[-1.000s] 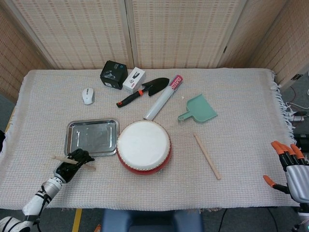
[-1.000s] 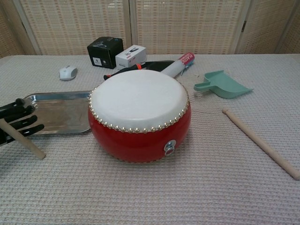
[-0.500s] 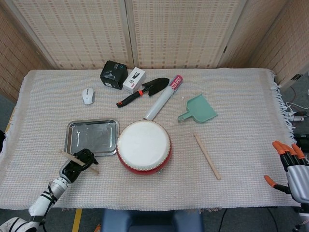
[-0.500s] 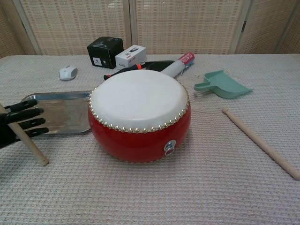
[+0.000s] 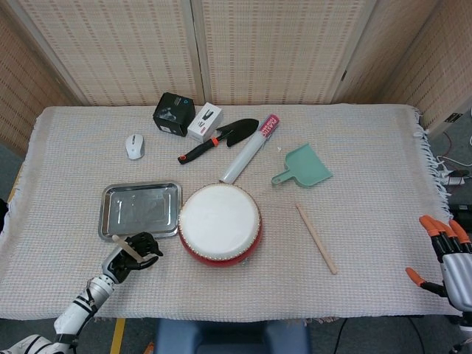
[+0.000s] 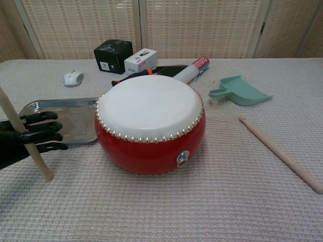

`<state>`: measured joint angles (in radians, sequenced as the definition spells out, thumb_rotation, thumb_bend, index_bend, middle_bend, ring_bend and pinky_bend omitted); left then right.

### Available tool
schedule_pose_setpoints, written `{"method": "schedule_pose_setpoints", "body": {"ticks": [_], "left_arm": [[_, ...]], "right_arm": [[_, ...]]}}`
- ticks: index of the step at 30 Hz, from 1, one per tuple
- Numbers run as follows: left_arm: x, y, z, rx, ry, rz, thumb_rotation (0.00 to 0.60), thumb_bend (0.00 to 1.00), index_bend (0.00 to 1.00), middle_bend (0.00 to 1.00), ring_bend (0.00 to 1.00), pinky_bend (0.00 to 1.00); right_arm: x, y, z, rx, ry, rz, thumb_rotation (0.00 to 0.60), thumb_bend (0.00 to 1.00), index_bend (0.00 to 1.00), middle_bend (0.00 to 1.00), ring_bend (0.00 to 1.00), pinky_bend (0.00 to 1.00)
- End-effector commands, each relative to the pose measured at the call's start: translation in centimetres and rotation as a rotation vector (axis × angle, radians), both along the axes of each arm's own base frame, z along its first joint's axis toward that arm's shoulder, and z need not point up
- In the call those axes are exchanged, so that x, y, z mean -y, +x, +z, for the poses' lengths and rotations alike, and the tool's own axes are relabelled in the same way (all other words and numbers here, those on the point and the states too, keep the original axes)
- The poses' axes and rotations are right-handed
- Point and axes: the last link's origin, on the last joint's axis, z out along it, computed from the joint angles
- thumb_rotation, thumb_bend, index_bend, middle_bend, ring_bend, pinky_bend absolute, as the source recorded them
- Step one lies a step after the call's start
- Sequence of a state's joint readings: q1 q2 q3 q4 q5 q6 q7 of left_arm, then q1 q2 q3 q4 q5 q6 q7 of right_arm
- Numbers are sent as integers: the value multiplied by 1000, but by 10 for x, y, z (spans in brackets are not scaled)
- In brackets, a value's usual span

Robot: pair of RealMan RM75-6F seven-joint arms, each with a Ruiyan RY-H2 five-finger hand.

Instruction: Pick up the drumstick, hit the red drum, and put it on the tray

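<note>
Within left robot hand (image 6: 30, 136), tilted drumstick (image 6: 22, 133)

White mouse (image 5: 134, 145), black box (image 5: 174, 113), trowel (image 5: 218, 139) (red-black handle), green dustpan (image 5: 305, 165).

Shiny metal tray (image 5: 140, 209), wooden drumstick (image 6: 22, 131)

— What does the left hand (image 5: 133, 251) look like?
— Glossy black, on a white forearm with black bands
— And the right hand (image 5: 447, 254)?
— Grey, with orange fingertips
</note>
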<state>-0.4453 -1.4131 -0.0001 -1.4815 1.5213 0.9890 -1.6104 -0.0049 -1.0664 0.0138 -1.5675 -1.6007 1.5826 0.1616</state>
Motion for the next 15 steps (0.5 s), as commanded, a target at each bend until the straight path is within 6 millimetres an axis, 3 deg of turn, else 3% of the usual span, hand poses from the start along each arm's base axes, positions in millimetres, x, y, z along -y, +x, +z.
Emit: {"method": "schedule_pose_setpoints", "body": {"ticks": [1, 15], "left_arm": [[0, 1, -2, 5, -4, 4, 600, 225, 534, 548, 481, 401], [-4, 8, -9, 20, -18, 35, 600, 210, 656, 675, 587, 444]], "right_arm": [[0, 0, 0, -1, -1, 1, 600, 183, 68, 69, 0, 54], [-1, 2, 2, -6, -12, 8, 600, 183, 68, 69, 0, 54]]}}
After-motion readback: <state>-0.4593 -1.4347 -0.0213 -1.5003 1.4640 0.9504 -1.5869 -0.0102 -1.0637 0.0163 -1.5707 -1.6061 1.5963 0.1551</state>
